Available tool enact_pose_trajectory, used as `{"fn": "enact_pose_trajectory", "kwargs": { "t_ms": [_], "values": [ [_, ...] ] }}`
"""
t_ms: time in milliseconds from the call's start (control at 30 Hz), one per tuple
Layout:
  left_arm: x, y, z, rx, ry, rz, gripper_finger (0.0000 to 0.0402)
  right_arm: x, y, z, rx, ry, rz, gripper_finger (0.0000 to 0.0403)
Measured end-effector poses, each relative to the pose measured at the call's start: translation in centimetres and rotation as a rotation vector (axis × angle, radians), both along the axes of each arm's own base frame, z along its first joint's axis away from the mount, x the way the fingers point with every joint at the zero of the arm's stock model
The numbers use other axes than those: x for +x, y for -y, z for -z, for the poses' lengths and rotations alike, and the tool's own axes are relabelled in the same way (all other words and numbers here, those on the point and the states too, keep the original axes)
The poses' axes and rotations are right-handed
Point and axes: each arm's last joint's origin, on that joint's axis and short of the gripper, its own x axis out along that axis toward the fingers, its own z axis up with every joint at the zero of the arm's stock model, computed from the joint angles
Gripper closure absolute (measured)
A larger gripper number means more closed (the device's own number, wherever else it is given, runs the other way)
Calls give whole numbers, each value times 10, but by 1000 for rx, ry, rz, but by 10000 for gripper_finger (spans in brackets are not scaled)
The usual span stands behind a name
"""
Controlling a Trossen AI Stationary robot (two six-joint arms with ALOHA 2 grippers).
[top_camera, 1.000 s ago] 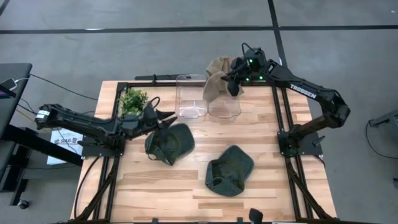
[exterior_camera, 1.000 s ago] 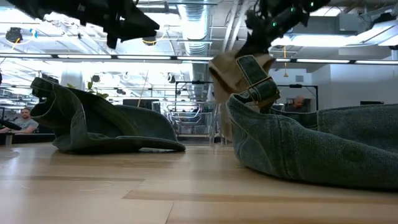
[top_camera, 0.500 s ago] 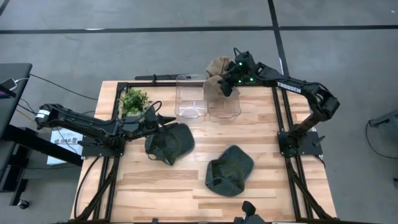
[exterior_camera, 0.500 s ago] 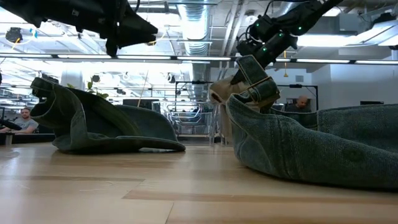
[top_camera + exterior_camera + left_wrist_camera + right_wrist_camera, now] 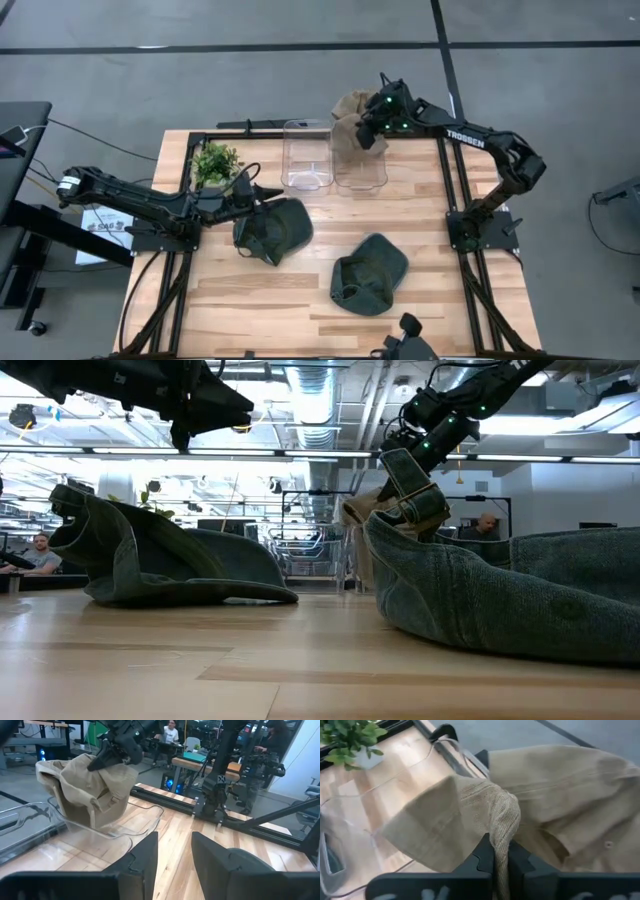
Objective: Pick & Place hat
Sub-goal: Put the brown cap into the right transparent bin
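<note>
High view, top middle: my right gripper (image 5: 372, 133) pinches the tan hat (image 5: 349, 122) tight over the clear bin (image 5: 360, 158), so I should lower it slowly, while my left gripper (image 5: 268, 191) waits half open.

Overhead looking straight down, low camera level at tabletop, wrist cameras close (all sharing the tan hat (image 5: 350, 122)).

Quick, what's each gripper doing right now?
Left gripper: open, holding nothing, above the green hat.
Right gripper: shut on the tan hat.
</note>
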Motion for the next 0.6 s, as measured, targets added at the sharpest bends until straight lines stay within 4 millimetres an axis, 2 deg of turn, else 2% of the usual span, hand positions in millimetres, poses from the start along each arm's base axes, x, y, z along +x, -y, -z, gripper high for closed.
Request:
{"fn": "enact_pose_trajectory", "kwargs": {
  "t_ms": [267,600],
  "values": [
    [0,0,0,0,0,0,284,-10,11,0,-52,-39,51,380],
    [0,0,0,0,0,-1,286,-12,14,-1,-143,-84,5,377]
  ]
}}
